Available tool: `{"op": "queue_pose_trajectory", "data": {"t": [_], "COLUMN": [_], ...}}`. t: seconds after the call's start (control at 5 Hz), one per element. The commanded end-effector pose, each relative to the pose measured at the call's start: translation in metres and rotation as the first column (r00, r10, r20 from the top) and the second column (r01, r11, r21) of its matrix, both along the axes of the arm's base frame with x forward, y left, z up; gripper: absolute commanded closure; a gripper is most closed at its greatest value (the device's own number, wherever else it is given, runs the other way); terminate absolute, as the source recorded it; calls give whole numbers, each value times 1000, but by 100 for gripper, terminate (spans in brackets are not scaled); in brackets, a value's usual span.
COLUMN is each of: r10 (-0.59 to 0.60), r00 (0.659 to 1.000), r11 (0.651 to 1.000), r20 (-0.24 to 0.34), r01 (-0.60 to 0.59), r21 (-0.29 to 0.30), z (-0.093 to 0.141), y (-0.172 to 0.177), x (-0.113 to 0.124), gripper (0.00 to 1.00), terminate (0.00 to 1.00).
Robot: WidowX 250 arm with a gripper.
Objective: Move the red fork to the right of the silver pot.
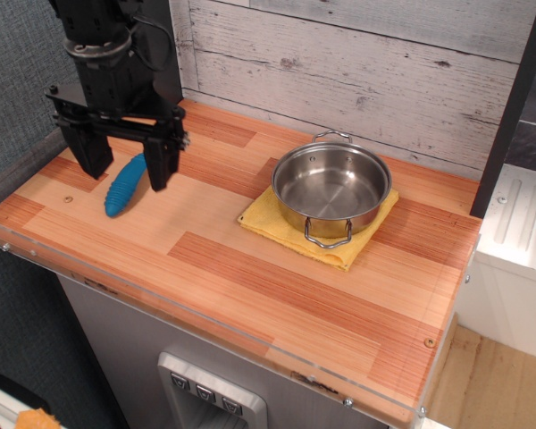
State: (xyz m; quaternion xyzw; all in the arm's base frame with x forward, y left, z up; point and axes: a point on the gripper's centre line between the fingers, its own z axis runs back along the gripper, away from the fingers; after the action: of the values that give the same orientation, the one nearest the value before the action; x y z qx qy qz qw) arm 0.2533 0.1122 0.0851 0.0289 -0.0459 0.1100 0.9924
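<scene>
The black gripper (125,165) hangs with its two fingers spread wide apart near the back-left corner of the wooden table (250,268), holding nothing. One finger (91,154) stands to the left and the other finger (158,163) to the right of the red fork (125,185) (a ribbed, tapered utensil that in fact shows bright blue). The fork lies flat on the tabletop, its upper end reaching up between the two fingers and its rounded lower end pointing toward the front-left edge; whether the fingers touch the tabletop cannot be told.

Well apart from it, toward the middle-right of the table, the silver pot (331,189) sits upright on a yellow cloth (268,222), one wire loop handle facing the front and the other the grey plank wall (384,71) behind. The fork lies to the left of the pot.
</scene>
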Motion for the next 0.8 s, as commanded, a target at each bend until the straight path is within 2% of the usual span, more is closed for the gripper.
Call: {"op": "queue_pose_trajectory", "data": {"t": [0.0,0.2,0.6], "r10": [23,18,-27], "r00": [990,990,997], "r11": [998,998,998], "r20": [143,137,76], "r01": [-30,-25,22], "r21": [53,51,58], "z": [-7,-22,-52], "y": [45,56,68], "x": [40,52,60], "gripper": [0,0,0], "terminate": [0,0,0]}}
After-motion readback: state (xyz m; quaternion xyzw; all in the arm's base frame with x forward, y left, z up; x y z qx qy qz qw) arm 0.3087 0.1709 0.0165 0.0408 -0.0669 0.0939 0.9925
